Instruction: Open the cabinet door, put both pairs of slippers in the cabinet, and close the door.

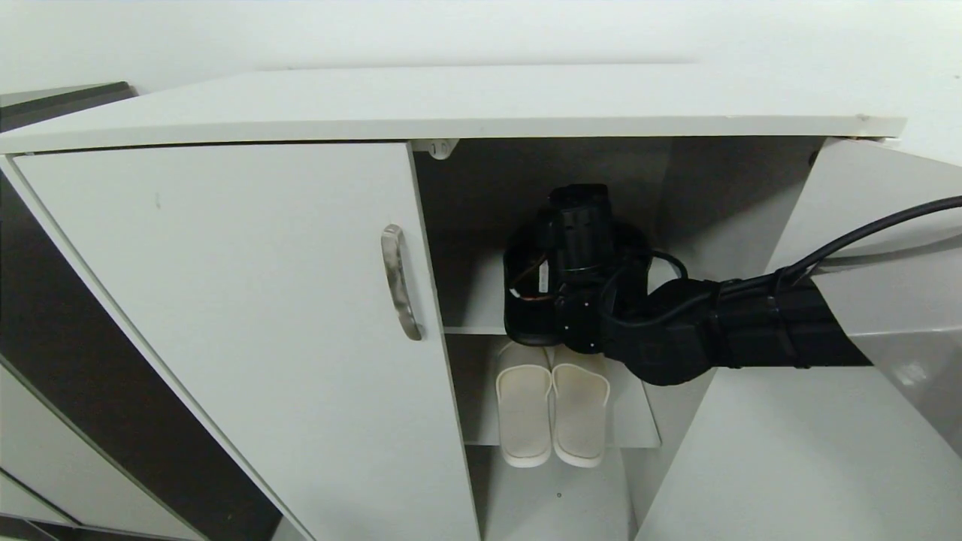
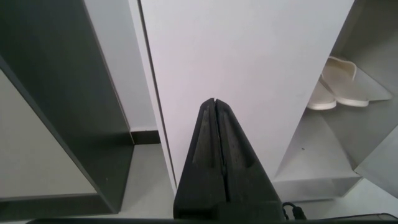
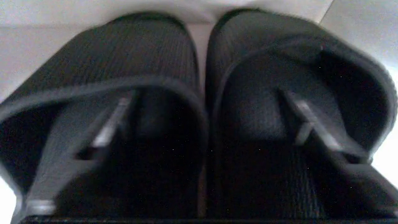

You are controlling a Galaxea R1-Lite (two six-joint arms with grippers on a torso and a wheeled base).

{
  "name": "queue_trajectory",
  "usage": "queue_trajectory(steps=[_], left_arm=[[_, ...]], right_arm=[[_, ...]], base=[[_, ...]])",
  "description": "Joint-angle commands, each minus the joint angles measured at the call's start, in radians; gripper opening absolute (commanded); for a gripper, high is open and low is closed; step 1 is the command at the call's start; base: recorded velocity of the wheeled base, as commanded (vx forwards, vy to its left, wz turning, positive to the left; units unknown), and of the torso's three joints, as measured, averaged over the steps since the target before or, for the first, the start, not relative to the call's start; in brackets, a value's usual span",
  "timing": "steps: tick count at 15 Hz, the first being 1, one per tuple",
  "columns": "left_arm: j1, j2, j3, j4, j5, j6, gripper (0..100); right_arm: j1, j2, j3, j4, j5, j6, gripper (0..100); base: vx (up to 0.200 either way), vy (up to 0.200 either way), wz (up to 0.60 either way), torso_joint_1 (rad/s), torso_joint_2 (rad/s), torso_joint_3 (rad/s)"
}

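The cabinet (image 1: 451, 101) has its right door (image 1: 766, 466) swung open and its left door (image 1: 225, 300) closed. A pair of black slippers (image 1: 526, 300) rests on the upper shelf (image 1: 470, 304). My right gripper (image 3: 205, 124) is inside the cabinet, open, with one finger (image 3: 106, 130) in each black slipper (image 3: 155, 81). A pair of white slippers (image 1: 552, 406) lies side by side on the lower shelf (image 1: 635, 421), heels toward me. My left gripper (image 2: 214, 102) is shut and empty, low in front of the closed left door (image 2: 236, 56), with the white slippers (image 2: 342, 84) off to one side.
The left door carries a metal handle (image 1: 398, 282) near its inner edge. A dark unit (image 1: 45, 315) stands to the left of the cabinet. My right arm and its cable (image 1: 864, 233) cross the opening in front of the open door.
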Motion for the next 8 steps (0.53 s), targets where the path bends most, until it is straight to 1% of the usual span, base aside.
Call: queue_trajectory(steps=[1, 5, 8], left_arm=[[0.0, 0.0, 0.0, 0.0, -0.001, 0.0, 0], [0.0, 0.0, 0.0, 0.0, 0.001, 0.0, 0], [0.0, 0.0, 0.0, 0.0, -0.001, 0.0, 0]], right_arm=[[0.028, -0.067, 0.057, 0.001, -0.001, 0.001, 100], [0.087, -0.182, 0.179, -0.004, -0.007, 0.017, 100], [0.145, -0.271, 0.306, -0.006, -0.007, 0.044, 100]], base=[[0.0, 0.0, 0.0, 0.0, 0.0, 0.0], [0.0, 0.0, 0.0, 0.0, 0.0, 0.0], [0.0, 0.0, 0.0, 0.0, 0.0, 0.0]])
